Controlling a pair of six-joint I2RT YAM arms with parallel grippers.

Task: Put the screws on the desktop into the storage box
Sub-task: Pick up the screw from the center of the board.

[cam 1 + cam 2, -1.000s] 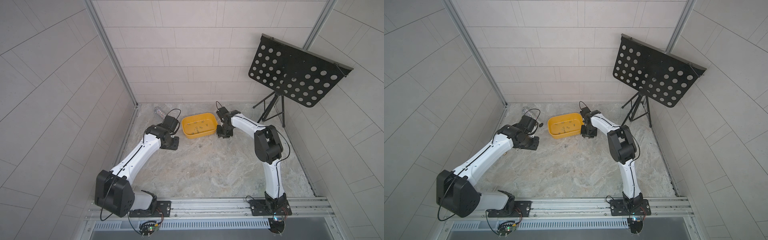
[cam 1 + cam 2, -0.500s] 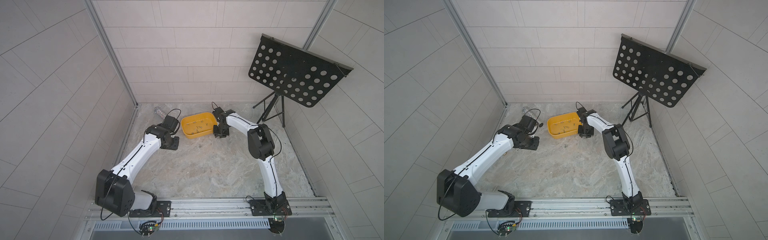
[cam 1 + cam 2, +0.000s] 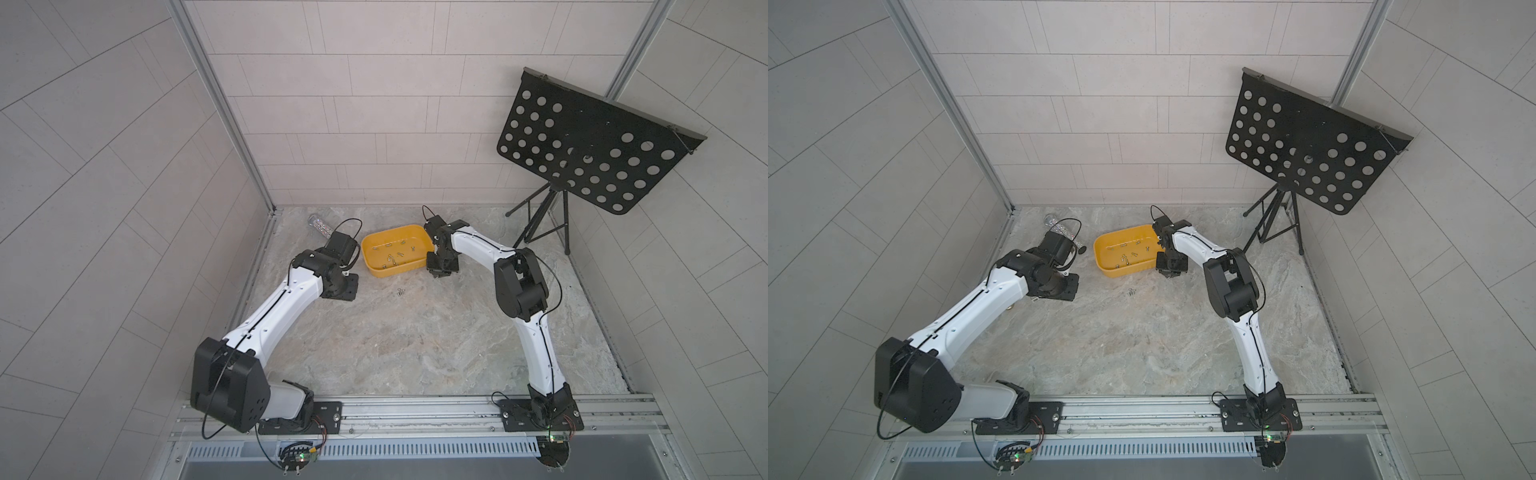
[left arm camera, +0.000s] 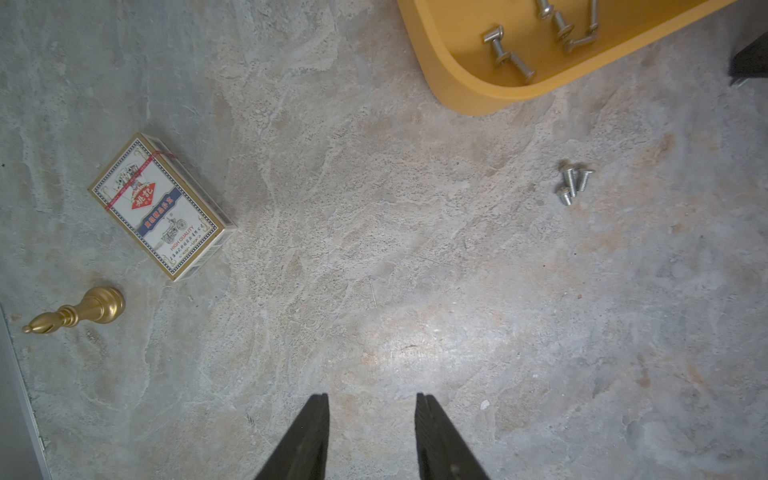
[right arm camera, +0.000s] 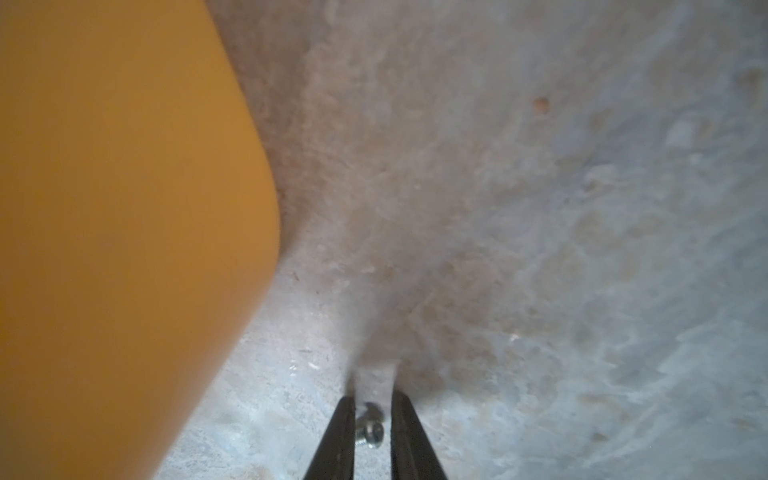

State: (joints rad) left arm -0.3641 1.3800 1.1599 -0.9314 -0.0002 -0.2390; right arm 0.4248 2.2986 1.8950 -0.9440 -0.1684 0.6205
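The yellow storage box (image 3: 376, 272) (image 3: 1113, 272) sits at the back middle of the marble desktop (image 3: 415, 345), with several silver screws (image 3: 390, 259) (image 4: 505, 54) inside. A small cluster of three screws (image 3: 401, 292) (image 3: 1132, 292) (image 4: 572, 183) lies on the desktop just in front of the box. My right gripper (image 5: 372, 401) is down at the desktop by the box's right end (image 5: 124, 208), its jaws narrowed onto one screw (image 5: 370, 430). My left gripper (image 4: 372, 401) hovers open and empty left of the box, well apart from the cluster.
A playing-card pack (image 4: 160, 205) and a gold chess piece (image 4: 75, 313) lie under my left arm, near the left wall. A glittery tube (image 3: 319, 225) lies at the back left. A black perforated music stand (image 3: 590, 153) on a tripod (image 3: 540, 224) occupies the back right corner.
The right arm's elbow has swung in and the right gripper has shifted slightly toward the box's right end, its jaws narrowing. The left arm has not moved.
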